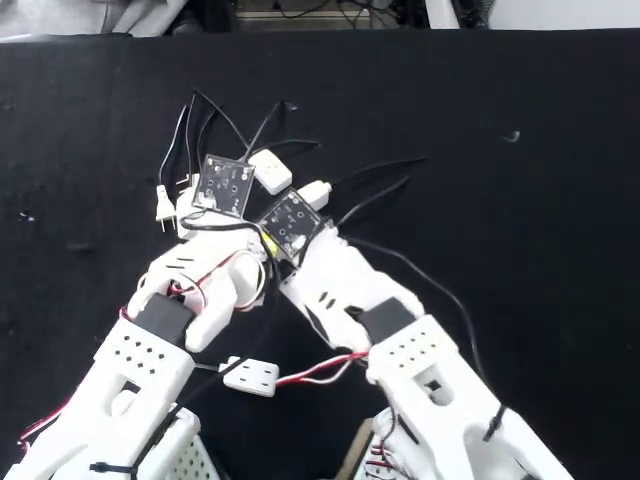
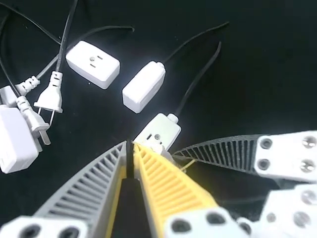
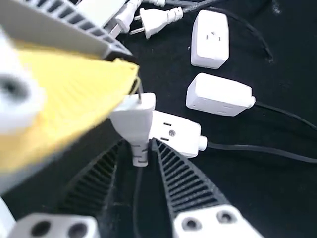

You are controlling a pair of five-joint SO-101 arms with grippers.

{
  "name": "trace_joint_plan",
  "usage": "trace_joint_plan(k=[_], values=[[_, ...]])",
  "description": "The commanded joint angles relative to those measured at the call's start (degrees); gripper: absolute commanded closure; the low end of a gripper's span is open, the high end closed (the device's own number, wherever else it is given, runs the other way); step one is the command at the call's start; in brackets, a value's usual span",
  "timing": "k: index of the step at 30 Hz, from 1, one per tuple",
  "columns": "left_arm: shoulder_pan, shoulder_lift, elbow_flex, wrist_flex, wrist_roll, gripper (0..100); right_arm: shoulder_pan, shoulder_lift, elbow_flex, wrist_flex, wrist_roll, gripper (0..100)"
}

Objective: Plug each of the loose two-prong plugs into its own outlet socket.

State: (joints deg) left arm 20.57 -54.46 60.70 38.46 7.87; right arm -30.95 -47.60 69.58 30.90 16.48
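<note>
My right gripper (image 3: pixel 138 144), with black fingers, is shut on the neck of a white two-prong plug (image 3: pixel 132 116). The plug's prong end points at the yellow finger (image 3: pixel 74 94) of my left gripper. A white outlet socket (image 3: pixel 178 133) lies on the table below the plug, apart from it. In the left wrist view my left gripper (image 2: pixel 131 145) is shut, with only a thin dark strip between its grey and yellow fingers. Its tips sit at the plug's prongs. In the high view both arms meet mid-table under their camera boards (image 1: pixel 292 222).
Two more white sockets (image 2: pixel 93 60) (image 2: pixel 143 85) lie beyond on the black table (image 1: pixel 520 200). Two loose plugs (image 2: pixel 49 96) (image 2: pixel 29 116) and a larger white block (image 2: pixel 12 144) lie to one side among black cords. Another socket (image 1: pixel 250 375) lies between the arms' bases.
</note>
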Motion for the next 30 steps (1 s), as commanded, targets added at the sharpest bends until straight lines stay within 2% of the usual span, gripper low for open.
trace_joint_plan(k=[1, 8, 23, 26, 30], values=[[-0.5, -0.6, 0.0, -0.8, -1.2, 97, -0.4, -7.4, 0.0, 1.5, -0.5, 98.8], [-0.3, -0.6, 0.0, -0.4, -1.1, 97, -0.4, -16.7, 2.0, 4.4, -0.5, 98.8], [-0.7, -1.2, 1.3, -0.4, -1.3, 97, -0.2, -17.2, 2.2, 5.2, -0.1, 98.8], [-3.5, -1.2, 1.1, -0.3, -1.3, 97, 1.1, -17.2, 1.2, 10.4, -0.6, 98.7], [-11.0, -1.3, 0.7, -0.3, -1.0, 97, 1.1, -12.1, -2.5, 14.2, -6.2, 95.9]])
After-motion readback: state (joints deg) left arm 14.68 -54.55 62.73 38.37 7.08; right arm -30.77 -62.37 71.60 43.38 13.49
